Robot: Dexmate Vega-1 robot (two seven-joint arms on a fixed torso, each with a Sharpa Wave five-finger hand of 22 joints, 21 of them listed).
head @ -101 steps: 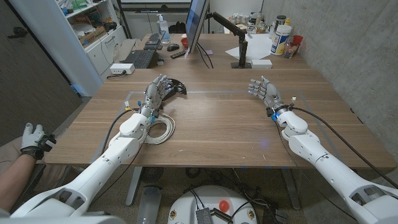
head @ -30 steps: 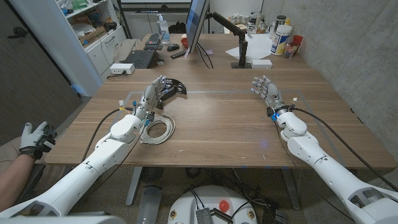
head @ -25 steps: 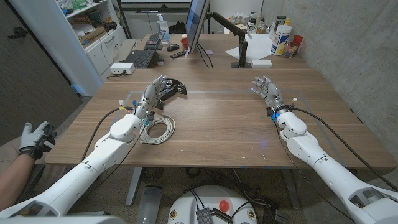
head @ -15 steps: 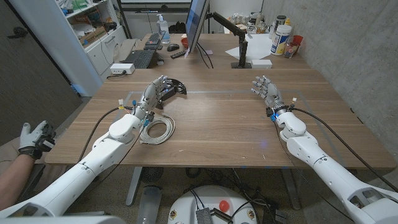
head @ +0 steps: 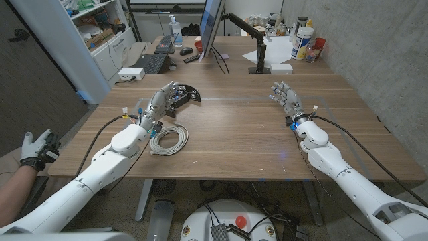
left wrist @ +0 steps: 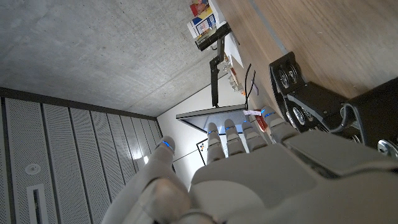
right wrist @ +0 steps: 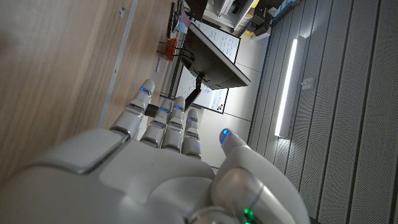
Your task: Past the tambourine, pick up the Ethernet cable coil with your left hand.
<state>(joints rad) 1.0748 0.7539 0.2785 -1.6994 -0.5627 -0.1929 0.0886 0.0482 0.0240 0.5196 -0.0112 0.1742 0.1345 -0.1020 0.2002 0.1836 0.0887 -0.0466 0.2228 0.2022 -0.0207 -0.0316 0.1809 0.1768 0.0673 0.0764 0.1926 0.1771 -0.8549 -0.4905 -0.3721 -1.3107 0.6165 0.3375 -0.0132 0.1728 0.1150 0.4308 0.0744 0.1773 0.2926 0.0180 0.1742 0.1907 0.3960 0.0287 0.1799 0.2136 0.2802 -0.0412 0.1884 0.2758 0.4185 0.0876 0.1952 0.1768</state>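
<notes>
The empty, spread-fingered left hand (head: 159, 102) hovers beside the black tambourine (head: 185, 94), with the white Ethernet cable coil (head: 170, 140) nearer; reaching appears underway, so next it should descend onto the coil.

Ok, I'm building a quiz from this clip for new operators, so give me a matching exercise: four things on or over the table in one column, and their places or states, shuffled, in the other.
Things:
1. Ethernet cable coil
2. tambourine
3. left robot hand
4. right robot hand

Places or states:
A. black, lying on the table just beyond the left fingertips
B. open, upright, on the table's right side, nothing near it
C. pale loops lying flat beside the left forearm
D. open, holding nothing, fingers reaching toward the tambourine

Pairs: 1-C, 2-A, 3-D, 4-B
</notes>
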